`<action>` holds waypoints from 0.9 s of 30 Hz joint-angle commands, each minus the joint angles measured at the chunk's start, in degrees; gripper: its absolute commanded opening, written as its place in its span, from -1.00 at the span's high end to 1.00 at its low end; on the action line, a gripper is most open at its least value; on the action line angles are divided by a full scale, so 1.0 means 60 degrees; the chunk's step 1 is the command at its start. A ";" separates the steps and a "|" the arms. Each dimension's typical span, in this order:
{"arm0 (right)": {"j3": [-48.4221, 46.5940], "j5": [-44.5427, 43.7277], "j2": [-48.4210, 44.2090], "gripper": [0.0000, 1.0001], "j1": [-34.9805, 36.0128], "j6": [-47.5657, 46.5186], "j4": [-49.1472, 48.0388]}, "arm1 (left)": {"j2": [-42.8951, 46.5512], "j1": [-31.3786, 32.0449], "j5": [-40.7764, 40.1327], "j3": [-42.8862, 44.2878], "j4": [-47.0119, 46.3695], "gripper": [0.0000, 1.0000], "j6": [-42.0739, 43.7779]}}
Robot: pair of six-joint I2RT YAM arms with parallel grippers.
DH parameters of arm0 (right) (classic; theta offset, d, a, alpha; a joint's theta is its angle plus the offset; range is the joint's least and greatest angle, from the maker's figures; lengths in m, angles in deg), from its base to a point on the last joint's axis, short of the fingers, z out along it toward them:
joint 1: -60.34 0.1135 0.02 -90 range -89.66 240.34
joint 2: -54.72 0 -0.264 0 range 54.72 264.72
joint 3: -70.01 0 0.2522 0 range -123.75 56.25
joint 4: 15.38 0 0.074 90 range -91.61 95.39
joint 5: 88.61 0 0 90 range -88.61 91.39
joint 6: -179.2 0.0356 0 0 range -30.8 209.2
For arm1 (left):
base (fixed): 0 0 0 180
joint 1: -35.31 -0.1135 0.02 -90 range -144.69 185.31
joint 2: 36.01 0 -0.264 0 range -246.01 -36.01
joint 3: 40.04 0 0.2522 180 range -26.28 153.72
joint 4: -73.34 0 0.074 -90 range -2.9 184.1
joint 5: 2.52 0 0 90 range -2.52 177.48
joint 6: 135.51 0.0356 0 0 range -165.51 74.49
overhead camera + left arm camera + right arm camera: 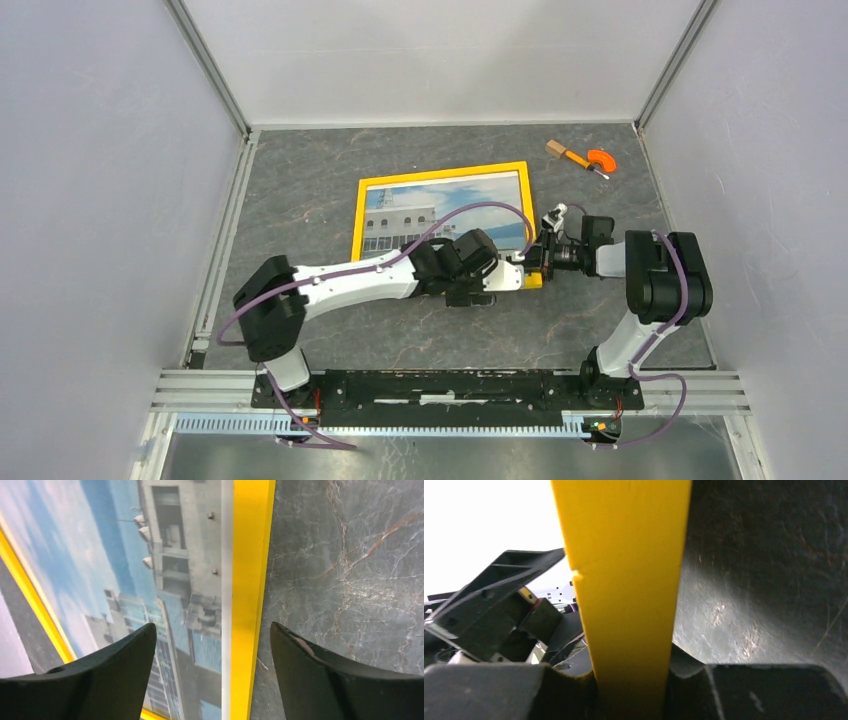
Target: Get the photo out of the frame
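Note:
The frame point(445, 170) is held face up at a tilt, its bright yellow border around the photo point(430, 205) of a white building under blue sky. My left gripper point(508, 278) hovers over the frame's near edge. In the left wrist view it point(213, 626) is open, one finger over the photo point(150, 555) and the other over the table, straddling the yellow border point(250, 555). My right gripper point(535, 262) reaches in from the right. In the right wrist view it point(631, 680) is shut on the frame's yellow edge point(624, 555), a finger pressed to each side.
A small tool with an orange handle and a wooden piece point(585, 157) lies at the back right of the dark marbled table point(300, 200). White enclosure walls stand on the left, back and right. Both arms crowd the frame's near side.

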 commanded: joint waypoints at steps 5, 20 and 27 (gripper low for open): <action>-0.2105 0.0089 -0.0946 1.00 0.0017 -0.2467 0.3515 | 0.2119 -0.0394 -0.0543 0.0998 0.1118 -1.00 -0.0126; -0.8477 -0.3105 -0.1671 1.00 0.0043 -0.7096 0.8989 | 0.2834 -0.5540 0.0341 0.3541 0.3416 -1.00 -0.3883; -1.0229 -0.4757 -0.2429 1.00 0.0480 -0.7765 0.8844 | 0.2768 -0.7427 0.1013 0.4131 0.4030 -0.99 -0.4833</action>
